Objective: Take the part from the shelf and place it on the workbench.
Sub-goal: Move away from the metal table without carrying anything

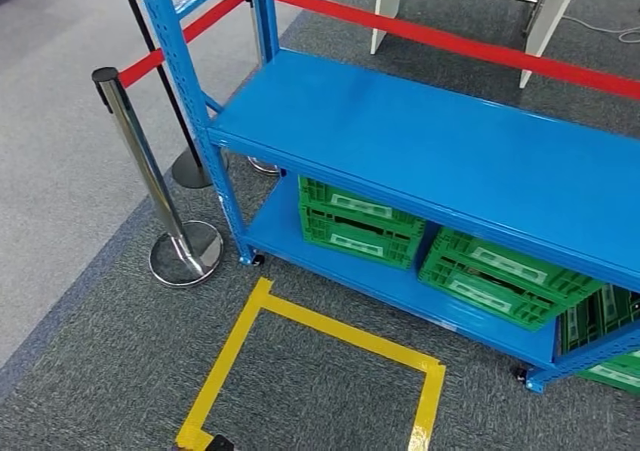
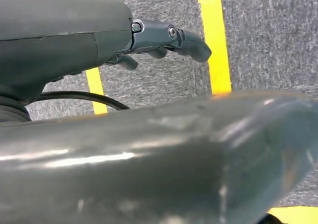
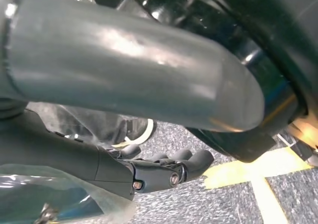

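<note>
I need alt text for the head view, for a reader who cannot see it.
A blue metal shelf with a bare top level stands on grey carpet; green crates sit on its lower level. Yellow floor tape marks a square before it, beside a chrome post holding a red belt.

Even, bright overhead light is falling across the head view; the blue shelf (image 1: 423, 141) is showing a soft sheen without hard glare, and the chrome stanchion (image 1: 143, 161) is reflecting sharply. Shadows are lying faint under the lower shelf's green crates (image 1: 362, 221). In both wrist views the nearest grey cover is sitting out of focus and carrying streaked highlights, while the carpet (image 2: 262, 40) beyond is staying fairly crisp.
</note>
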Motion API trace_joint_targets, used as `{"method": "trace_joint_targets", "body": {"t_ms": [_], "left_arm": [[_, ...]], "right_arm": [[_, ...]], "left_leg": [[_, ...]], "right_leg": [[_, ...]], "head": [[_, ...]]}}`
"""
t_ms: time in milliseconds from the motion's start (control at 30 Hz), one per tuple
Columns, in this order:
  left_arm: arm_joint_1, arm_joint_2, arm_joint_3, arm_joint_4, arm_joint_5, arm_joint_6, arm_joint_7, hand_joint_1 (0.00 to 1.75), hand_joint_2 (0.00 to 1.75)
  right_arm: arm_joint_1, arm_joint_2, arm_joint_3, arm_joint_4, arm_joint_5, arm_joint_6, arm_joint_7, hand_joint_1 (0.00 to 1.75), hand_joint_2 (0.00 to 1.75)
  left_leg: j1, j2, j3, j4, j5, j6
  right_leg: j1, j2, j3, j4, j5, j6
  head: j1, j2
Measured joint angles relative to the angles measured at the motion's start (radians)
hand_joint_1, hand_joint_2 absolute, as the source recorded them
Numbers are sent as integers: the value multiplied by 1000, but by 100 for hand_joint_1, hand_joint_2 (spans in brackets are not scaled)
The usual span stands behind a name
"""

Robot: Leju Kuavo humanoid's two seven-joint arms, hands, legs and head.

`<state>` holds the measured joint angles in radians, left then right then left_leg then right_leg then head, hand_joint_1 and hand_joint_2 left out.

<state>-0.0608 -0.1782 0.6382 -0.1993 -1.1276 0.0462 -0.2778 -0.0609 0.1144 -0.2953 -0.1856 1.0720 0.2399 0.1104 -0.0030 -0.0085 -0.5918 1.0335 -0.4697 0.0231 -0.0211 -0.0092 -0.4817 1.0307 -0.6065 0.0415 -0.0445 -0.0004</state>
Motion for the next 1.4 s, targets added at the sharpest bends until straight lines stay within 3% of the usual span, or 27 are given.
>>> {"method": "trace_joint_targets", "body": {"t_ms": [33,133,167,200,267,300,333,467,533,633,667,700,767,833,867,1000,1067,1133,1167,1200,1233,1300,1333,1400], "left_arm": [[-1,-1,0,0,0,0,0,0,0],[-3,-1,0,0,-1,0,-1,0,0],[-3,-1,0,0,-1,0,-1,0,0],[-2,-1,0,0,-1,0,-1,0,0],[-2,-2,0,0,-2,0,-1,0,0],[-2,-2,0,0,-2,0,-1,0,0],[-2,-2,0,0,-2,0,-1,0,0],[-4,-2,0,0,-2,0,-1,0,0],[-6,-2,0,0,-2,0,-1,0,0],[-6,-1,0,0,-2,0,-1,0,0],[-4,0,0,0,-2,0,-1,0,0],[-3,0,0,0,-2,0,-1,0,0],[-3,0,0,0,-2,0,-1,0,0],[-3,0,0,0,-2,-1,-1,0,0],[-4,0,0,0,-2,-1,-1,0,0],[-1,0,0,1,-2,-1,-1,0,0],[-2,-1,0,1,-1,-1,-1,0,0],[-3,-1,0,1,-1,-1,-1,0,0],[-3,-1,0,1,-1,-1,-1,0,0],[-2,-1,0,1,-1,-1,-1,0,0],[-2,-1,0,1,-1,-1,-1,0,0],[-1,-2,0,1,-1,-2,-1,0,0],[-2,-2,0,1,-1,-2,-1,0,0],[-4,-2,0,1,0,-2,-1,0,0]], "right_arm": [[-1,0,0,0,0,0,0,0,0],[-4,-3,-1,-1,0,-1,-6,0,0],[-6,-3,-1,-1,-1,-1,-8,0,0],[-8,-3,-1,-2,-1,-1,-9,0,0],[-8,-4,-1,-2,1,-1,-8,0,0],[-6,-4,-1,-2,2,-1,-7,0,0],[-5,-5,-1,-2,2,-1,-6,0,0],[-2,-5,-1,-2,3,-1,-7,0,0],[-3,-4,-1,-2,4,-2,-7,0,0],[-1,-4,-1,-2,6,-2,-5,0,0],[0,-4,-1,-2,6,-2,-4,0,0],[0,-4,-1,-2,6,-2,-3,0,0],[1,-4,-1,-2,6,-2,-3,0,0],[1,-4,-1,-2,6,-2,-2,0,0],[1,-4,-1,-2,7,-2,-1,0,0],[0,-4,-1,-2,7,-3,1,0,0],[-1,-5,-1,-2,7,-3,2,0,0],[-5,-5,-2,-2,6,-3,-1,0,0],[-8,-6,-2,-2,6,-3,-2,0,0],[-10,-6,-2,-2,5,-3,-3,0,0],[-12,-6,-2,-2,6,-3,-2,0,0],[-9,-8,-2,-2,6,-3,1,0,0],[-8,-8,-2,-2,6,-3,3,0,0],[-5,-9,-2,-2,5,-2,5,0,0]], "left_leg": [[2,0,9,-9,0,6],[-2,2,20,-13,-9,19],[-3,2,26,-13,-13,20],[-5,1,33,-13,-19,21],[-6,-3,49,-13,-32,18],[-8,-5,55,-11,-38,14],[-9,-6,57,-9,-43,9],[-9,-4,54,-5,-50,-9],[-7,-3,37,39,-74,-22],[6,-1,-64,221,-138,-40],[10,-1,-91,261,-139,-44],[14,-1,-103,266,-121,-46],[17,1,-73,168,-37,-47],[13,3,-25,52,12,-42],[11,4,-11,23,12,-37],[10,4,4,-1,-4,-11],[12,5,14,-9,-8,2],[9,7,21,-9,-16,12],[7,7,27,-9,-21,15],[6,7,34,-9,-27,17],[5,5,44,-9,-33,17],[3,1,64,-9,-49,12],[2,-1,70,-7,-57,7],[-1,-1,71,-4,-64,-4]], "right_leg": [[1,2,-17,36,-19,3],[2,6,-131,217,-77,5],[3,6,-156,246,-69,5],[3,6,-162,236,-40,5],[4,6,-130,131,50,1],[5,6,-110,75,80,-2],[6,7,-91,34,92,-6],[8,10,-69,-4,85,-22],[1,7,-57,-13,85,-31],[-1,2,-45,-17,76,-39],[-2,3,-41,-17,73,-39],[-3,4,-36,-17,68,-38],[-7,6,-20,-17,57,-31],[-7,7,-12,-17,44,-18],[-6,7,-12,-18,39,-12],[-7,3,-10,-18,25,9],[-5,5,-50,62,-14,12],[0,6,-128,196,-62,11],[2,6,-159,243,-68,10],[4,6,-173,256,-53,9],[6,6,-169,231,-18,6],[7,6,-130,117,69,-1],[9,7,-110,66,92,-4],[12,9,-87,21,90,-13]], "head": [[2,0],[4,0],[4,0],[4,0],[4,0],[4,0],[4,0],[2,0],[-1,0],[-4,0],[-4,0],[-4,0],[-4,0],[-6,0],[-5,0],[2,0],[6,0],[9,0],[9,0],[10,0],[10,0],[10,0],[10,0],[11,0]]}}
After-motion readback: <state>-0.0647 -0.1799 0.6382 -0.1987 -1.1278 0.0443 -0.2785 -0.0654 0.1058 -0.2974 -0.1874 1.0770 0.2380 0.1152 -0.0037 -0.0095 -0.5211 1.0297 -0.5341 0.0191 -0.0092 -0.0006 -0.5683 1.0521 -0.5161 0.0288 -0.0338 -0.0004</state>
